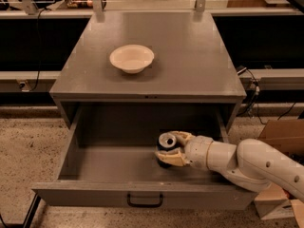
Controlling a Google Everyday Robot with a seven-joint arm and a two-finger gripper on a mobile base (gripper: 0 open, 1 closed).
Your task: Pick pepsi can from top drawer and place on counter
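The pepsi can (166,140) stands upright on the floor of the open top drawer (95,194), right of centre, with its silver top showing. My gripper (174,147) reaches in from the right. Its two cream fingers (172,158) sit at the can's far and near sides, still closing on it. The can's dark body is mostly hidden behind the lower finger. The can rests on the drawer floor. The counter (190,56) is the flat grey top of the cabinet, above and behind the drawer.
A white bowl (132,57) sits on the counter, left of centre. The drawer's front panel carries a small dark handle (145,201). A cardboard box (280,137) stands on the floor at the right. Cables hang by the cabinet's right side.
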